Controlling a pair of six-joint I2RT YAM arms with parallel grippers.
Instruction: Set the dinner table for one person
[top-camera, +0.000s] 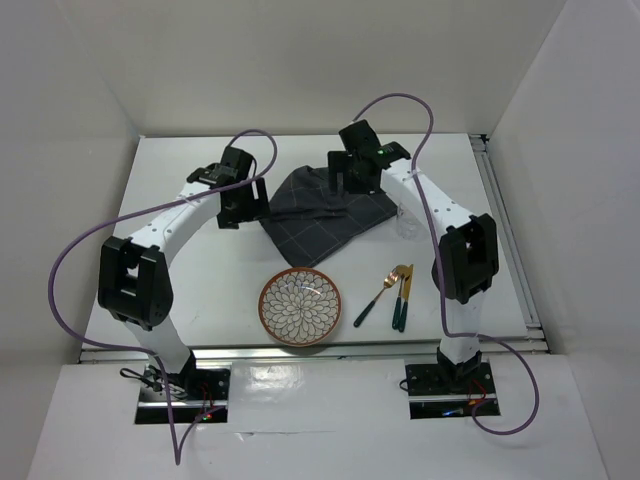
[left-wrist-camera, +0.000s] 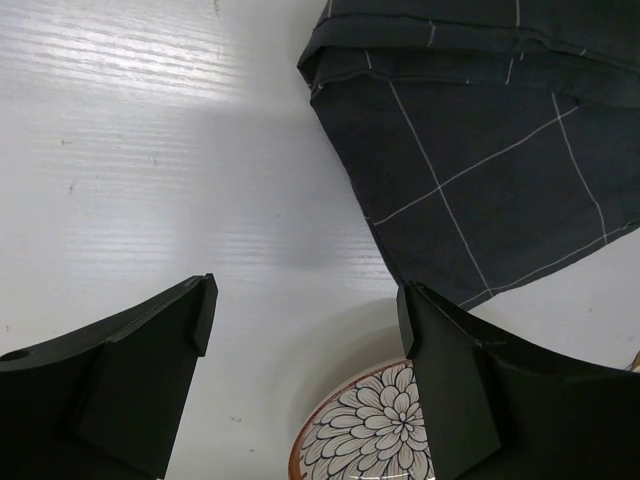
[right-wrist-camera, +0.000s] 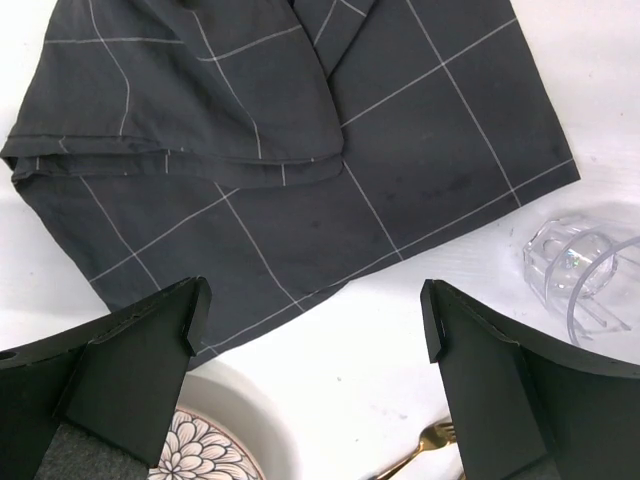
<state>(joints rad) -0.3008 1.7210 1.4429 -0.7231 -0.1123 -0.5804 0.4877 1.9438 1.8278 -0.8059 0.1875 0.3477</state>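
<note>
Two sets of jaws are standing wide apart, and neither is holding anything. My left jaws are hovering over bare white surface, and my right jaws are hovering over dark cloth.

The dinner table (top-camera: 190, 290) is lying beneath both of them. It is matte white, stretching out past every item and carrying all that follows.

The cloth mat (right-wrist-camera: 300, 150), dark grey with thin pale grid lines, is lying rumpled and partly folded over itself. It is sitting directly under my right jaws and reaching beyond them. From my left jaws it is lying just off to the right, its edge close beside them but not under them.

The plate (top-camera: 300, 306), round with a brown rim and a white petal pattern, is resting behind both jaws, back toward me. It is sitting near the cloth mat's closest corner, with a strip of white showing between them.

The clear glass (right-wrist-camera: 575, 270) is sitting to the right of my right jaws, just beside the cloth mat's right-hand corner. I cannot tell whether it is standing upright.

The cutlery (top-camera: 400, 298), gold heads on dark green handles, is lying behind my right jaws and to the right of the plate, with the pieces close together. The tines of a gold fork (right-wrist-camera: 432, 438) are showing between my right jaws.
</note>
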